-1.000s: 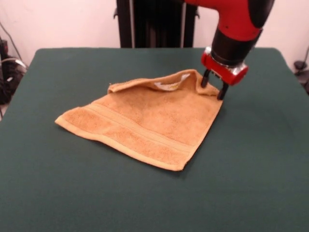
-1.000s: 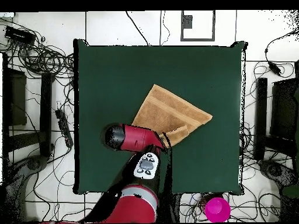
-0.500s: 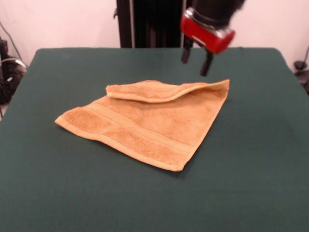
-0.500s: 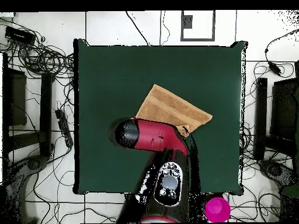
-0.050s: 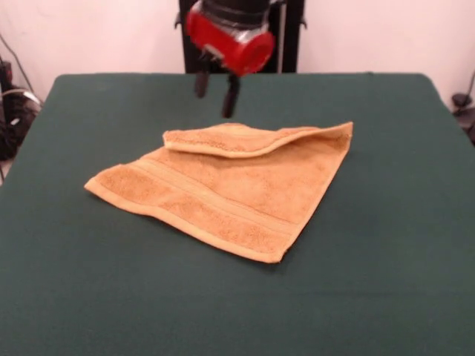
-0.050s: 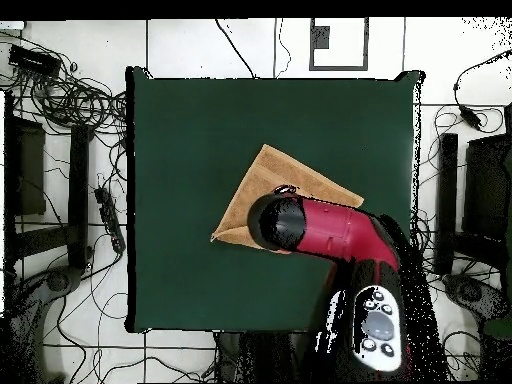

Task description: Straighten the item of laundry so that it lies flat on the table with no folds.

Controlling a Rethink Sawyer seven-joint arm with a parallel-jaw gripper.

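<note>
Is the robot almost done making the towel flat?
Not yet. The golden-tan terry-cloth towel lies mostly spread on the dark green felt table, but its far edge is folded over in a long flap. The red and black gripper hovers open above that flap, holding nothing. Unfolding it is what's left.

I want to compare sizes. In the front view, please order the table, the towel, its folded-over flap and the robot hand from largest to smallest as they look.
1. Table
2. Towel
3. Folded-over flap
4. Hand, though it hangs above the table, so its rank against the flap is unsure.
</note>
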